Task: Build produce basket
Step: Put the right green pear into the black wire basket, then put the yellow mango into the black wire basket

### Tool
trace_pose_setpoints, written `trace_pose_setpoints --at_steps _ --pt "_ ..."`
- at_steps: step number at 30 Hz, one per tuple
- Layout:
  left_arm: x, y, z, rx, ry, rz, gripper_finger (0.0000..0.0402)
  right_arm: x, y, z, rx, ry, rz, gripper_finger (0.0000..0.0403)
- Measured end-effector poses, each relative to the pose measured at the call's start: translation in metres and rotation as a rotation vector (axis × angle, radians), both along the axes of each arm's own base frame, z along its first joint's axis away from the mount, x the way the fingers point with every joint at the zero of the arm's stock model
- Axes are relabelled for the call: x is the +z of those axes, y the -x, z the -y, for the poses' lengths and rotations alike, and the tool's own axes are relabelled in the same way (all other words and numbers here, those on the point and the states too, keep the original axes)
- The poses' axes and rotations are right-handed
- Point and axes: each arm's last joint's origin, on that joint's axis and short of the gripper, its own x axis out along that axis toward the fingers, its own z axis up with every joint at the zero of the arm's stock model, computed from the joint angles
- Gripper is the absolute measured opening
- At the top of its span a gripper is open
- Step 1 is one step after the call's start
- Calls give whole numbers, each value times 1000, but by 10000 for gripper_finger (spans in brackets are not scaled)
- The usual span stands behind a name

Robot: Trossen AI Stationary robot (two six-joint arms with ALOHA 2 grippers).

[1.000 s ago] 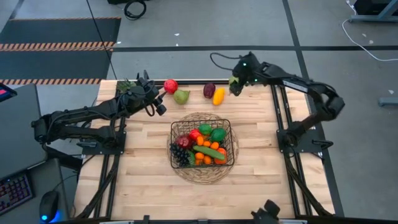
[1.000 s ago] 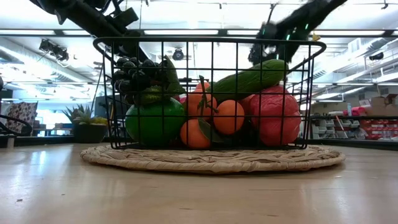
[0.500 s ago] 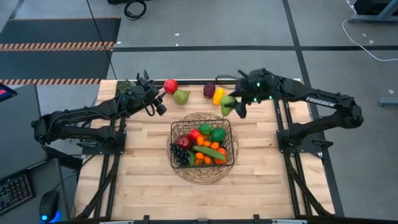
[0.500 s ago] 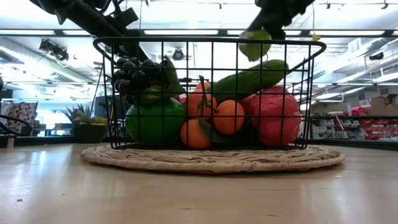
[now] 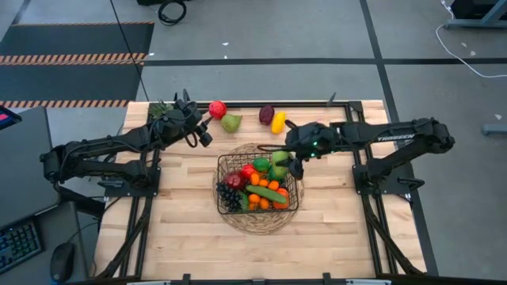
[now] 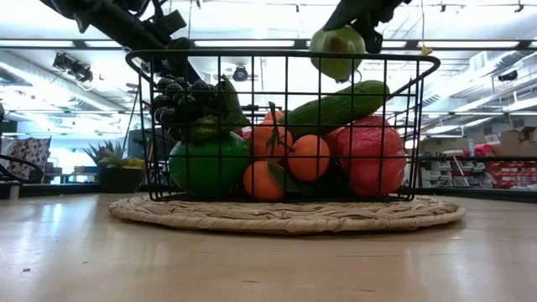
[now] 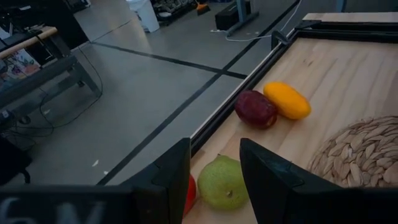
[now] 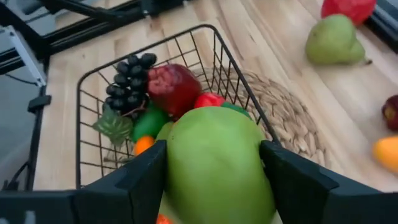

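Observation:
The black wire basket [image 5: 291, 178] stands on a round woven mat [image 5: 257, 223], filled with grapes, oranges, a cucumber, apples and green fruit [image 6: 336, 102]. My right gripper [image 5: 291, 161] is shut on a green pear [image 8: 214, 168] above the basket's far right corner; it also shows in the low view [image 6: 337, 52]. My left gripper [image 5: 207, 133] is open and empty at the far left, near a green pear [image 7: 222, 182] and red apple [image 5: 217, 109] lying on the table. A purple plum [image 7: 255, 108] and yellow lemon [image 7: 286, 101] lie at the far edge. My right gripper pinches the green pear's two sides [image 8: 171, 163] between its two fingers. The arm comes from the table's right, slanting down. The pear is lifted clear, hanging above the basket's rim [image 6: 285, 55] and the fruit inside.
A small green potted plant [image 5: 162, 110] stands at the far left corner by my left arm. Bare wooden table [image 5: 182, 229] lies near and left of the mat. The table's black frame edge [image 7: 249, 68] runs along the far side.
My right gripper has carried the green pear from the table's far right edge toward the near side and left, coming over the basket's far right corner. The pear stays lifted clear in the shut fingers.

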Motion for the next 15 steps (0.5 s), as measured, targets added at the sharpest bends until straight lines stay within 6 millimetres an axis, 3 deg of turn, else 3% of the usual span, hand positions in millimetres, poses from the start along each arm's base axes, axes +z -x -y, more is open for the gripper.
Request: trace_pose_setpoints --at_steps 15 --pt "-11 4 2 37 111 -46 148 -35 -26 -1 -51 -12 -132 343"
